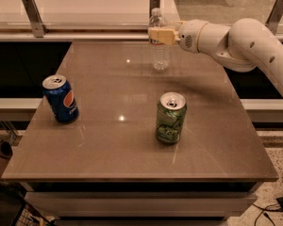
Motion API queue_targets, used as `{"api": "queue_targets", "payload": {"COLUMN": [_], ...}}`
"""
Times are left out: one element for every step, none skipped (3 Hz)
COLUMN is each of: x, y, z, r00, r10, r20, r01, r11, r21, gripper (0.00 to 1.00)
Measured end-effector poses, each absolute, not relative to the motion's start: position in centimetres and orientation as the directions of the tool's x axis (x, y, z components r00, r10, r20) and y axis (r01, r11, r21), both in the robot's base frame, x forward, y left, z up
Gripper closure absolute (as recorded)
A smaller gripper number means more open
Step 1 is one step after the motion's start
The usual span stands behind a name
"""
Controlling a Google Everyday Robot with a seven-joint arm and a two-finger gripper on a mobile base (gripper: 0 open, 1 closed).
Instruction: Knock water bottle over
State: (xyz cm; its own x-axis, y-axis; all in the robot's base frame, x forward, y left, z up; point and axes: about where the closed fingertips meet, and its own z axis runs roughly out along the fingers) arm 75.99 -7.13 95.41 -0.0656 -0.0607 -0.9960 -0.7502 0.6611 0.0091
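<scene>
The water bottle (159, 55) is a slim clear ribbed bottle with a white cap. It stands upright near the far edge of the brown table (132, 140), right of centre. My gripper (159, 35) comes in from the right on the white arm (236, 41). Its tan tip lies across the bottle's upper part, at the label band, and touches or overlaps it. The bottle's lower body and cap show clearly below and above the gripper.
A blue Pepsi can (60, 99) stands at the table's left. A green soda can (170, 118) stands in the middle right, nearer the front. A white counter with metal rail posts (33, 16) runs behind the table. Dark gaps lie at both sides.
</scene>
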Motion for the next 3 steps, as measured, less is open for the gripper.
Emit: {"api": "queue_targets", "payload": {"x": [75.6, 75.1, 75.1], "y": [-8.5, -10.4, -12.0], "z": [95.2, 95.1, 95.4], "r00": [-0.106, -0.149, -0.185], "r10": [-0.111, -0.164, -0.22], "r20": [-0.988, -0.975, -0.958], "r01": [-0.746, -0.737, -0.731], "r11": [0.666, 0.676, 0.682], "r21": [0.006, -0.002, -0.015], "gripper": [1.0, 1.0, 1.0]}}
